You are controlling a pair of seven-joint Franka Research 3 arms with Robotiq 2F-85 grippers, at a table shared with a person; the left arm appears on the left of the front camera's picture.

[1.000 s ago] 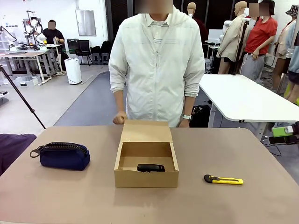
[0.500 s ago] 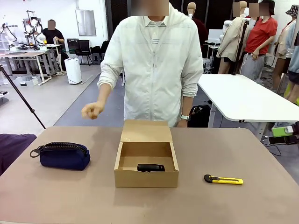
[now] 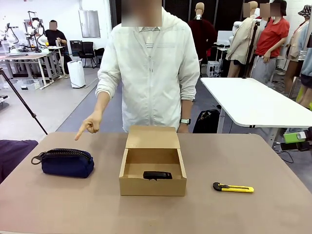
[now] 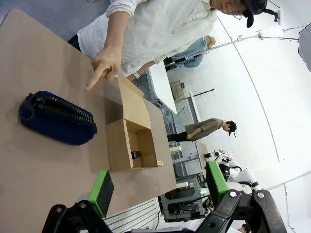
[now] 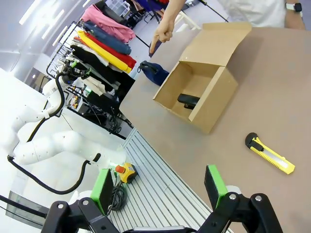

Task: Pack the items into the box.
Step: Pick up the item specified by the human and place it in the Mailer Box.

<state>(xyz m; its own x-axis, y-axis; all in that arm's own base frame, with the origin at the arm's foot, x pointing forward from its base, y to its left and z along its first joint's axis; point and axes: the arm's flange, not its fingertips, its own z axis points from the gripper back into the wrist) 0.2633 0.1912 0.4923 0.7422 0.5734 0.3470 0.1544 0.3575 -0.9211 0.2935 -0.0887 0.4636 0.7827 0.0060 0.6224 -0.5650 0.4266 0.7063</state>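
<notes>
Tabletop [image 3: 58, 204] is seen past the released left gripper [image 4: 158, 187]: pouch [image 4: 56, 119] ahead, pointed at by a hand [image 4: 108, 63], bar [image 4: 136, 154] in box [image 4: 119, 145] beyond. Right gripper [image 5: 158, 187] is released, knife [image 5: 269, 155] ahead.

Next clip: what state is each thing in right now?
cardboard box: lid flap open, black bar inside.
navy pouch: outside box, zipper looks closed.
utility knife: lying right of box, untouched.
person's hand: pointing towards pouch.
left end effector: open, empty.
right end effector: open, empty.

Pouch [image 3: 67, 163]: soft navy cloth, matt. Box [image 3: 152, 186]: brown corrugated cardboard, matt. Knife [image 3: 233, 187]: yellow/black plastic. Table [image 3: 253, 204]: smooth, matt tan.
</notes>
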